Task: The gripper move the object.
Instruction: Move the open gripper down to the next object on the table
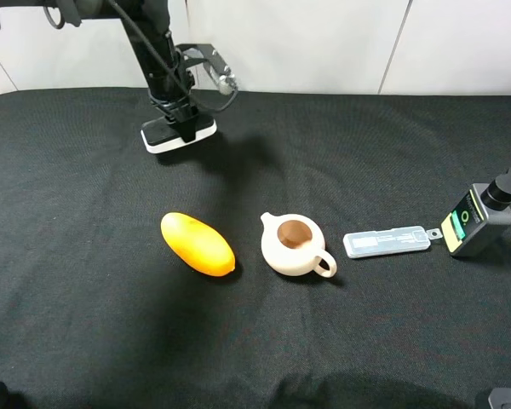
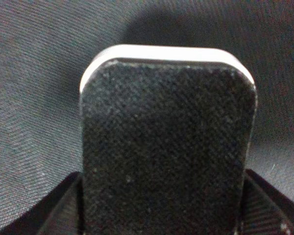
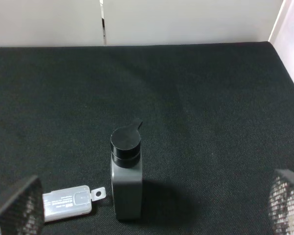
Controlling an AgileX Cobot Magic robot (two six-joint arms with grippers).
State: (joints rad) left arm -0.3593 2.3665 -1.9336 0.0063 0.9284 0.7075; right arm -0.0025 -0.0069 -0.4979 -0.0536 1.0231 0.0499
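The object is a flat block with a black top over a white base (image 1: 163, 136), lying left of centre toward the back of the black cloth. My left gripper (image 1: 186, 128) reaches down onto it from above, with its black fingers against both long sides. In the left wrist view the block (image 2: 166, 127) fills the picture between the two fingers (image 2: 63, 208), and the gripper (image 2: 164, 208) is shut on it. I cannot tell whether it rests on the cloth or hangs just above it. My right gripper (image 3: 157, 196) is open and empty, above the cloth near the grey bottle.
An orange oval (image 1: 198, 244) and a cream teapot (image 1: 295, 245) lie mid-table. A clear grey flat case (image 1: 386, 242) and a grey bottle with a black cap (image 1: 479, 218) lie at the right; both show in the right wrist view, the bottle (image 3: 126, 181) and the case (image 3: 67, 204).
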